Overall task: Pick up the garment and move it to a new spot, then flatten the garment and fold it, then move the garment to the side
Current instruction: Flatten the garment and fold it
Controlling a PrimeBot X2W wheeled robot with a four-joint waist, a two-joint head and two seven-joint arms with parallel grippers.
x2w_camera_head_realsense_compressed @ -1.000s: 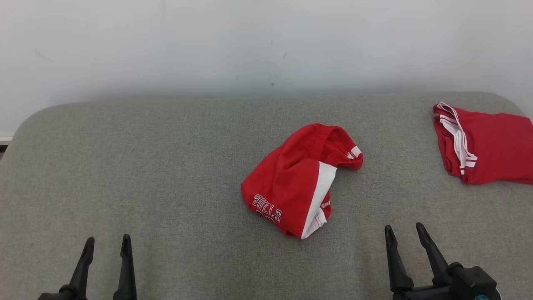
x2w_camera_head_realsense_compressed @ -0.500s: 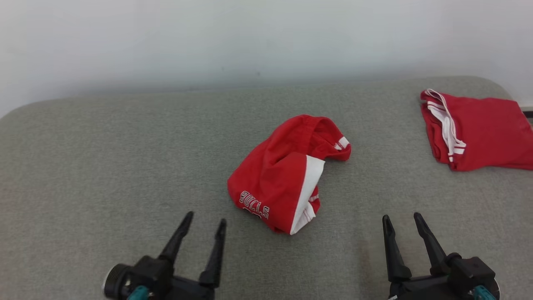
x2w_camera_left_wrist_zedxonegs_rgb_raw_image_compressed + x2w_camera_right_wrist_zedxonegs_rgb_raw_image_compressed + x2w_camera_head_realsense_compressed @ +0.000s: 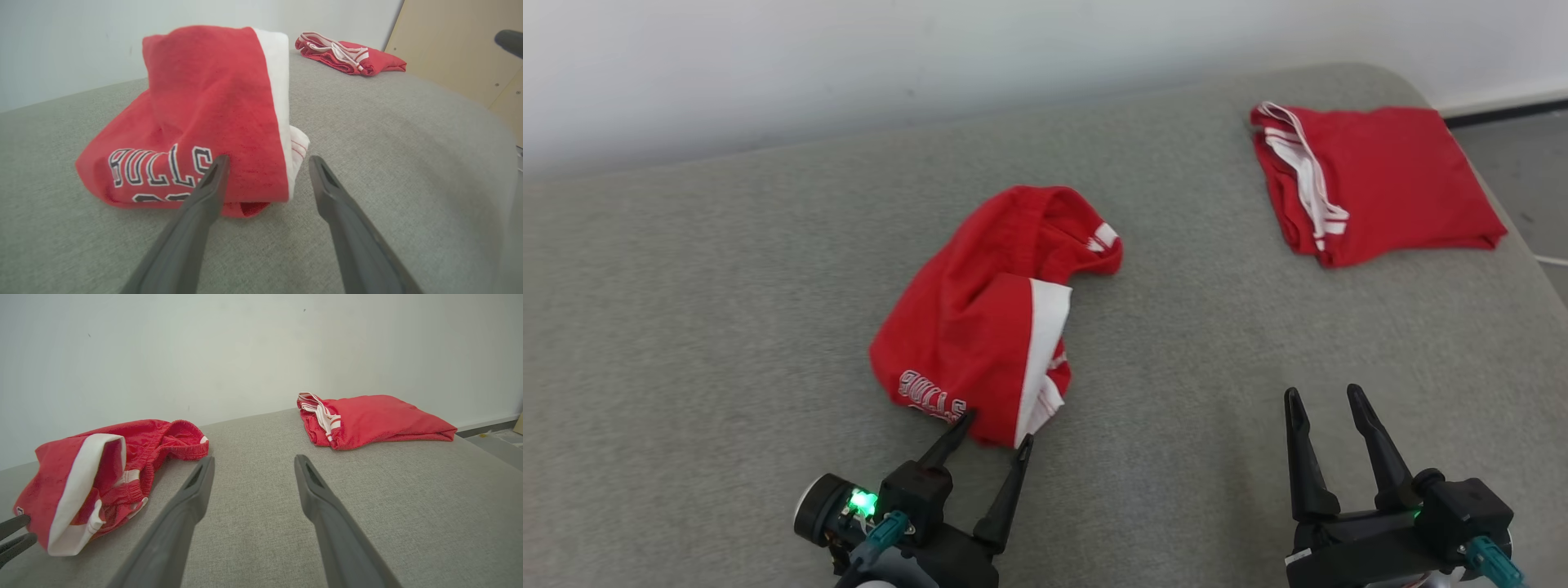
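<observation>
Head view, left tool (image 3: 998,428) spread, at red garment (image 3: 964,310) edge

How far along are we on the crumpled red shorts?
Barely started. Done: only a second red garment lies folded at the far right. In hand: the left gripper, open, sits at the near hem of the crumpled shorts, nothing gripped; the right gripper hovers open. Left: pick, move, flatten, fold, set aside.
</observation>
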